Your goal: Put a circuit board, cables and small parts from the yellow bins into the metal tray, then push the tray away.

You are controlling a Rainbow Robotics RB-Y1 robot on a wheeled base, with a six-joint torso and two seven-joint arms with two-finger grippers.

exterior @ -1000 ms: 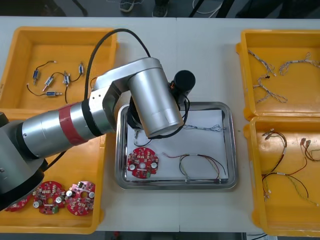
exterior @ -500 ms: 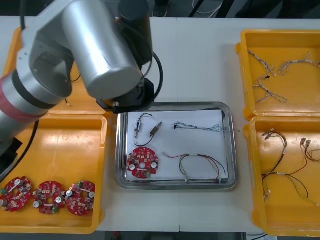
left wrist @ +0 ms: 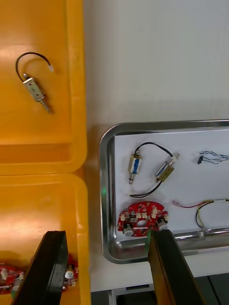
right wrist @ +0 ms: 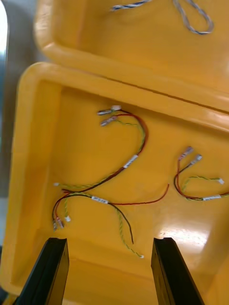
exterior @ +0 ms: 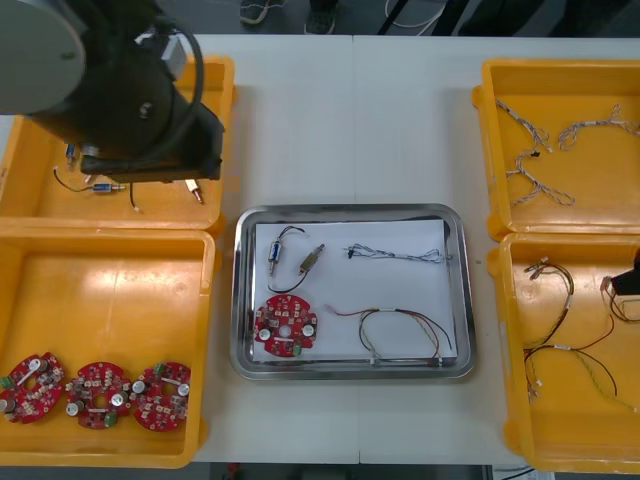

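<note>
Pale worktop (exterior: pixel 400 110) carries the metal tray (exterior: pixel 237 300) at its centre, holding a circuit board (exterior: pixel 285 326), two small metal parts (exterior: pixel 312 260) and two cables (exterior: pixel 398 254). Left fingers (left wrist: pixel 50 267) gape empty over the left yellow bins (exterior: pixel 110 300); right fingers (right wrist: pixel 52 271) gape above the near-right bin (right wrist: pixel 43 152) and its red-yellow cables (right wrist: pixel 131 161).

Entry: light table (exterior: pixel 400 120), pale matte top, viewed from steeply above. A thin straight seam (exterior: pixel 352 110) runs across the table top from its far edge toward its near edge, roughly midway along the table's width. Beyond the table's far edge lies dark floor (exterior: pixel 560 15), with a thin pale cord (exterior: pixel 398 12) curving on it close to that edge. In the left wrist view the same table top (left wrist: pixel 157 57) appears off-white, its edge bordered by dark floor (left wrist: pixel 217 290).
</note>
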